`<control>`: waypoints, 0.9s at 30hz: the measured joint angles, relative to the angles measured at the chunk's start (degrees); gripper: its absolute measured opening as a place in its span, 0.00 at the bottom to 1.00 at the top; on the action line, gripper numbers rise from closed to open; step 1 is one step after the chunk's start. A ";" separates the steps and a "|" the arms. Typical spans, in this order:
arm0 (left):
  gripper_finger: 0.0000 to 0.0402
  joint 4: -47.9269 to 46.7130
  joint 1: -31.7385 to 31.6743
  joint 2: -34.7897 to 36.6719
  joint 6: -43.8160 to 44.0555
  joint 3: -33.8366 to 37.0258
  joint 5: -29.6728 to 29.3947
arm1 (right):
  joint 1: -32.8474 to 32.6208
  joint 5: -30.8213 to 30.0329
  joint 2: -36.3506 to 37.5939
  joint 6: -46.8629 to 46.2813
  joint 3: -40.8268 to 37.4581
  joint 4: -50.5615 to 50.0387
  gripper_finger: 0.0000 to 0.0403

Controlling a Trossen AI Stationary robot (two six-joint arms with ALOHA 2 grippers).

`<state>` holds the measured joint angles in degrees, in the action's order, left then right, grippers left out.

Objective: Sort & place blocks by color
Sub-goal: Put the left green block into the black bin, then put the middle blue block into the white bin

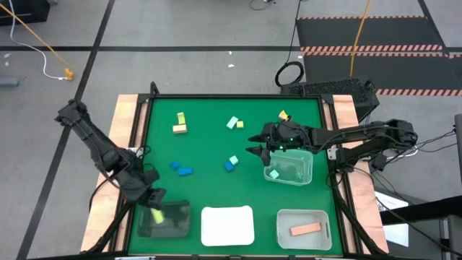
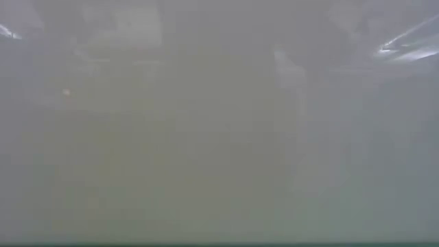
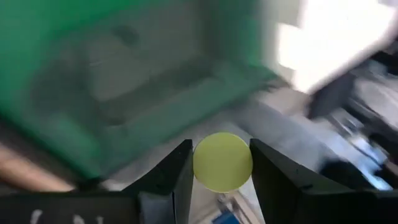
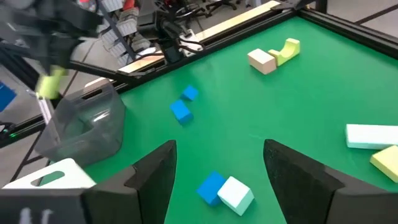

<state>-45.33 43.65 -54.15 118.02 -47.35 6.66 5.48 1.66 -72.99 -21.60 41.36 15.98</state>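
Your left pincer point(image 3: 221, 171) grips a round-ended yellow-green block point(image 3: 222, 161) above the dark tray point(image 1: 172, 220) at the green tabletop's point(image 1: 209, 144) near-left corner. Loose blue, tan and mint blocks lie mid-tabletop, though the low view is too fogged to help. Your right pincer point(image 4: 217, 165) hangs open beside the clear bin point(image 1: 296, 167).

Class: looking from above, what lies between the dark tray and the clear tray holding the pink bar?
The white tray lies between the dark tray and the clear tray, as the high view shows.
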 joint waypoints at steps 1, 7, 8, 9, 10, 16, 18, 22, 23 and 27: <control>0.34 -2.16 0.78 0.00 2.16 0.00 0.00 | 0.00 0.02 0.00 0.01 0.00 0.12 0.57; 0.34 -4.53 3.12 -2.16 5.60 0.02 -0.07 | -0.82 0.12 0.00 -0.03 0.00 0.22 0.57; 0.34 -4.49 3.34 -2.92 5.60 0.00 -0.04 | -1.16 0.12 0.00 -0.02 0.00 0.22 0.57; 0.34 -4.51 3.42 -3.70 5.59 0.02 -0.04 | -1.52 0.12 0.00 -0.04 0.00 0.22 0.57; 0.34 -4.50 3.50 -4.44 5.48 0.00 -0.04 | -1.87 0.16 0.00 -0.08 0.00 0.22 0.57; 0.36 -3.40 3.63 -7.55 3.95 0.02 -0.07 | -3.10 0.12 0.00 -0.01 0.00 0.33 0.57; 0.40 -1.89 3.63 -8.09 3.57 0.02 -0.11 | -3.34 0.12 0.00 -0.02 0.00 0.33 0.57; 0.51 0.95 3.65 -8.70 1.22 0.02 -0.20 | -3.34 0.14 0.00 -0.14 0.00 0.33 0.57; 0.54 1.14 3.59 -8.79 0.96 0.02 -0.22 | -3.34 0.14 0.00 -0.14 0.00 0.32 0.57; 0.64 1.55 2.65 -8.83 -0.28 0.02 -1.20 | -3.34 0.14 0.00 -0.16 0.00 0.33 0.57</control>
<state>-43.78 46.30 -62.98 117.74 -47.33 5.45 2.13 1.80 -72.99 -21.76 41.36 16.32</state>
